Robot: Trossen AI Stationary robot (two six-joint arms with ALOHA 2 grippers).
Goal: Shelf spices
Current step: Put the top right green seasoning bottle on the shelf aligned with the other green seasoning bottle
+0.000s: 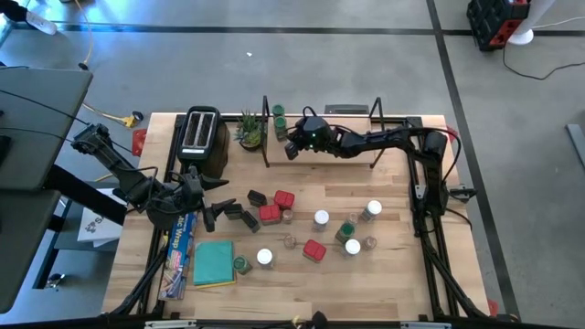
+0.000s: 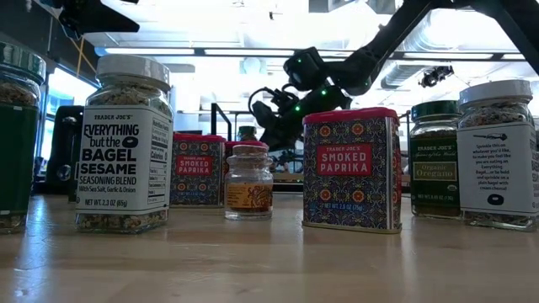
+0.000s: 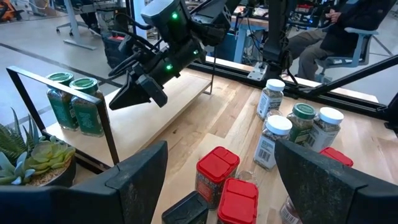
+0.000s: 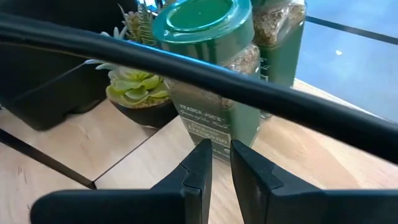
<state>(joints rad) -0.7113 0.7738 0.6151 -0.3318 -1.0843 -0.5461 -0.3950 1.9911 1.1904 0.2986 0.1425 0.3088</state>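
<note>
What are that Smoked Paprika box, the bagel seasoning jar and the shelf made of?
The Smoked Paprika tin looks like printed metal with a red lid: crisp edges and a slight sheen, though coated card is possible. The Everything but the Bagel jar seems to be clear glass or plastic, since the seasoning shows through, with a paper label. The shelf is pale matte wood with visible grain, framed in thin black metal.

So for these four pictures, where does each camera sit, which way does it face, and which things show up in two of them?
High: above the table, looking straight down; both arms show, left tool open.
Low: at table-top height, looking level past paprika tins; right arm shows.
Left wrist: on the left arm, facing the shelf across the table; own fingers show.
Right wrist: on the right arm, near two green-lidded jars; own fingers nearly together.
Shared: both wrist views show those jars and the potted plant.
</note>
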